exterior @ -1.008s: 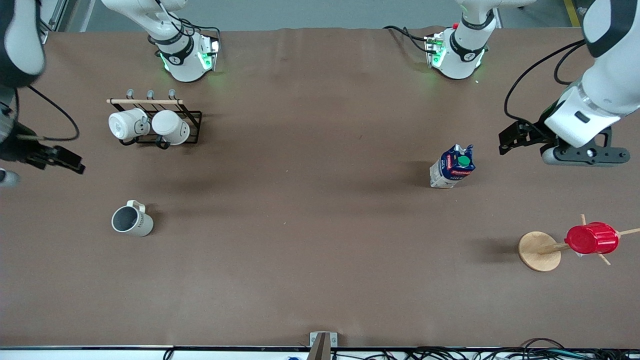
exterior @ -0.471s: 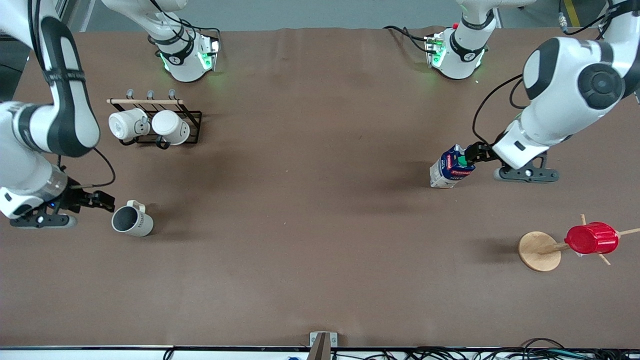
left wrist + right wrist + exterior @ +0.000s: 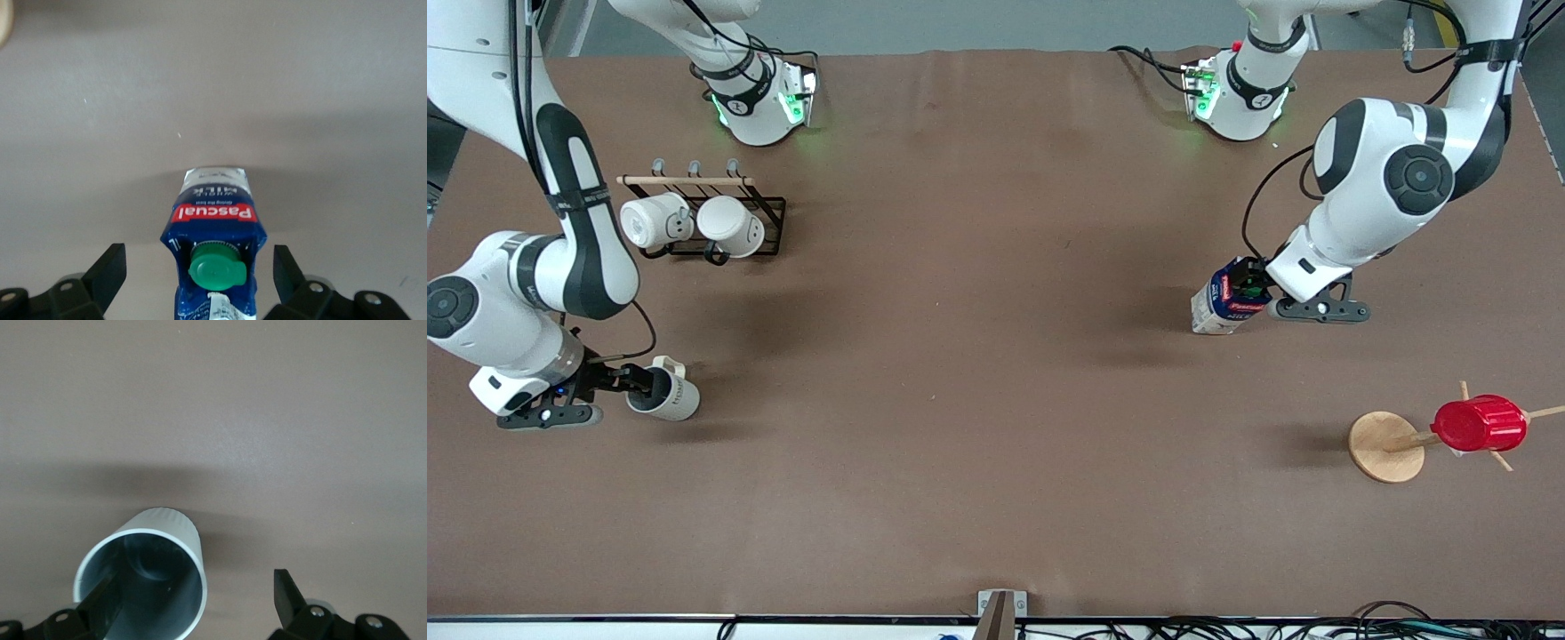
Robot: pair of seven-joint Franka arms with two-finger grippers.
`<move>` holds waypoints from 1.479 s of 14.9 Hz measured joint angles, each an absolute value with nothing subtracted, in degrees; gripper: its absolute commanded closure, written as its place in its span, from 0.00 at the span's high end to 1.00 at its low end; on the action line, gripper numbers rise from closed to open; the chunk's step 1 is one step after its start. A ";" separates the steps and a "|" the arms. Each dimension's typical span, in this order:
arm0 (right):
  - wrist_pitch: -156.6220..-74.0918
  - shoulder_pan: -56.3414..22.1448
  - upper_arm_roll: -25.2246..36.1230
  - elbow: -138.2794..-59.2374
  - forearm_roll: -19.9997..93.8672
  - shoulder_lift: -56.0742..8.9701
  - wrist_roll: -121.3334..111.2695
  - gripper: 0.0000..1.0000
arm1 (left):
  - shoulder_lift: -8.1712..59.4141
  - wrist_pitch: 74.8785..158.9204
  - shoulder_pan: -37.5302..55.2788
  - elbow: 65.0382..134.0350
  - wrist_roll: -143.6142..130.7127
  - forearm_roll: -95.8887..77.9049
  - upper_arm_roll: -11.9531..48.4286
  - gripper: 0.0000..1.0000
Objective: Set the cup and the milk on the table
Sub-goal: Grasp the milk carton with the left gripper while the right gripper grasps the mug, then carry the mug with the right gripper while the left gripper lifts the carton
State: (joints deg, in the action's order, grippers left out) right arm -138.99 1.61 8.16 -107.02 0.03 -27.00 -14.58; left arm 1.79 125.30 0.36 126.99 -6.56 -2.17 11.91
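Toward the right arm's end of the worktop (image 3: 996, 498), the cup (image 3: 671, 398) stands upright, closer to the front edge than the rack of white mugs (image 3: 694, 222). A second ago the right gripper (image 3: 633, 383) was high above the table near that end; it has since swept in low and now sits at the cup's mouth. The right wrist view shows its fingers (image 3: 288, 593) spread wide, one seemingly just inside the rim of the cup (image 3: 143, 580) and the other outside, apart from the wall. Nothing is gripped yet.

Toward the left arm's end, about midway between the back and front edges, the milk (image 3: 1227, 304) stands upright. The left gripper (image 3: 1257, 286) has likewise dropped in from that end over the last second and now brackets the carton's top. In the left wrist view its fingers (image 3: 110, 273) stand apart on either side of the milk (image 3: 213, 227), with a gap on each side.

Both approaches look finished, so closing on each object seems the next step. The red cup (image 3: 1479, 424) on its stand near the front corner is untouched.
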 measured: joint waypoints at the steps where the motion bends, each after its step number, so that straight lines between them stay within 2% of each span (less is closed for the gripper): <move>1: -140.17 1.70 8.16 -107.21 0.03 -27.51 -14.80 0.90 | 1.79 125.79 0.36 127.85 -6.55 -2.17 11.91 0.96; 2: -141.73 1.72 8.16 -107.63 0.03 -28.10 -14.91 0.77 | 1.79 126.05 0.36 128.42 -6.47 -2.17 11.92 0.96; 4: -144.20 1.72 8.14 -108.40 0.03 -29.44 -14.95 0.23 | 1.82 126.20 0.36 128.96 -6.18 -2.17 11.93 0.96; 5: -144.73 1.72 8.14 -108.62 0.03 -29.96 -14.95 0.07 | 1.88 126.20 0.37 129.11 -5.99 -2.17 11.96 0.95; 6: -145.02 1.72 8.13 -108.68 0.17 -30.32 -14.94 0.00 | 1.98 126.20 0.38 129.18 -5.86 -2.17 11.98 0.93; 7: -145.07 1.72 8.12 -108.68 0.60 -30.49 -14.93 0.00 | 2.13 126.20 0.39 129.20 -5.79 -2.17 11.99 0.86; 8: -145.06 1.72 8.10 -108.68 1.28 -30.49 -14.93 0.00 | 2.33 126.21 0.43 129.20 -5.77 -2.17 11.99 0.74; 9: -145.05 1.71 8.08 -108.67 1.63 -30.49 -14.93 0.00 | 2.57 126.23 0.45 129.20 -5.76 -2.17 12.02 0.55; 11: -145.05 1.67 8.03 -108.63 2.00 -30.48 -14.93 0.00 | 3.02 126.76 0.45 129.20 -5.76 -2.17 12.21 0.42; 14: -142.40 1.05 7.69 -107.73 2.13 -29.51 -14.83 0.00 | 3.75 127.49 0.48 129.16 -5.76 -2.17 12.45 0.41; 18: -128.77 -4.13 5.93 -103.28 2.51 -23.94 -4.79 0.00 | 3.78 127.48 0.49 129.13 -5.75 -2.17 12.63 0.42; 22: -126.81 -9.11 -4.33 -102.28 1.93 -21.59 18.20 0.00 | 3.88 127.48 0.47 128.97 -5.75 -2.16 12.93 0.42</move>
